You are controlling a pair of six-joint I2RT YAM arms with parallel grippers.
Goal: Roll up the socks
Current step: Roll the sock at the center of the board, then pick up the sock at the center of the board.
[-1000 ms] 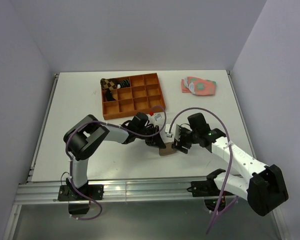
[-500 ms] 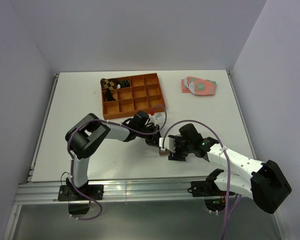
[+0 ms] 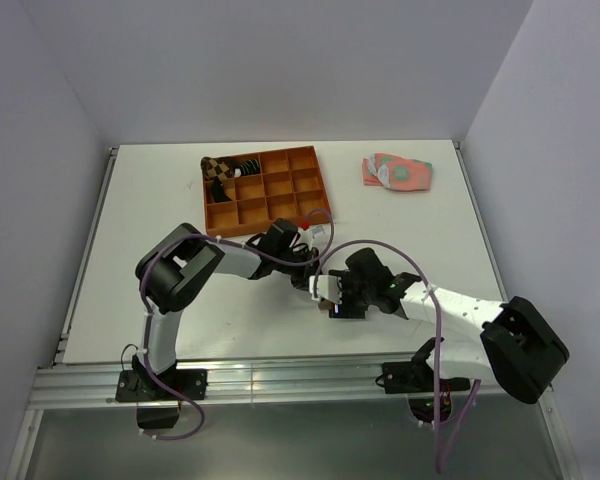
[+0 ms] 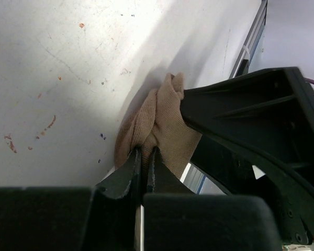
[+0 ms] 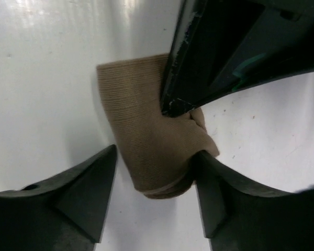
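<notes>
The tan-brown sock (image 5: 146, 141) lies bunched into a short roll on the white table. My left gripper (image 4: 145, 151) is shut on a fold of this sock (image 4: 157, 125), pinching it from the tray side. My right gripper (image 5: 156, 151) stands open astride the roll. Its right finger (image 5: 220, 188) touches the sock's end, and its left finger is a little apart from it. From above, both grippers meet at the table's front middle (image 3: 322, 290) and hide most of the sock. A black sock with white stripes (image 3: 245, 167) lies in the tray's back left compartments.
An orange divided tray (image 3: 280, 195) stands at the back middle, with a brown checkered rolled sock (image 3: 216, 168) in its left corner. Flat pink-and-green socks (image 3: 397, 171) lie at the back right. The table's front edge rail runs well in front of the right gripper.
My right arm has swung left and brought its open jaws around the tan sock. The left gripper has stayed shut on the sock, almost in place.
</notes>
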